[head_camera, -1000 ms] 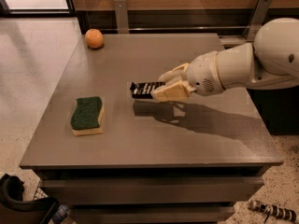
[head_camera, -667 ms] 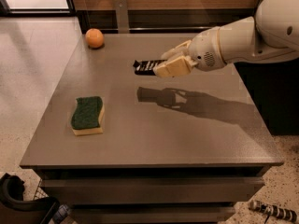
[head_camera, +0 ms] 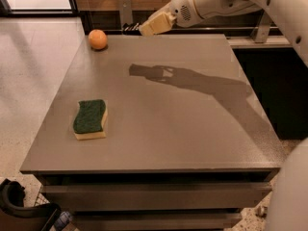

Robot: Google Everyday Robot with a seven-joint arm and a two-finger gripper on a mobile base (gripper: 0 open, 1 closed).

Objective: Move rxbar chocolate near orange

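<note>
The orange (head_camera: 97,39) sits at the table's far left corner. My gripper (head_camera: 150,27) is high above the far edge of the table, right of the orange, shut on the rxbar chocolate (head_camera: 131,28). Only the bar's black end with white lettering shows, sticking out left from the cream fingers (head_camera: 158,24). The bar is lifted well clear of the tabletop; its shadow falls on the middle of the table.
A green-and-yellow sponge (head_camera: 90,119) lies on the grey table (head_camera: 183,138) at the left front. A dark wall and metal brackets (head_camera: 126,11) stand behind the far edge. A dark object (head_camera: 19,208) sits on the floor at bottom left.
My gripper has lifted the rxbar off the table's middle and carried it up and toward the far edge, closer to the orange. The sponge and orange have not moved.
</note>
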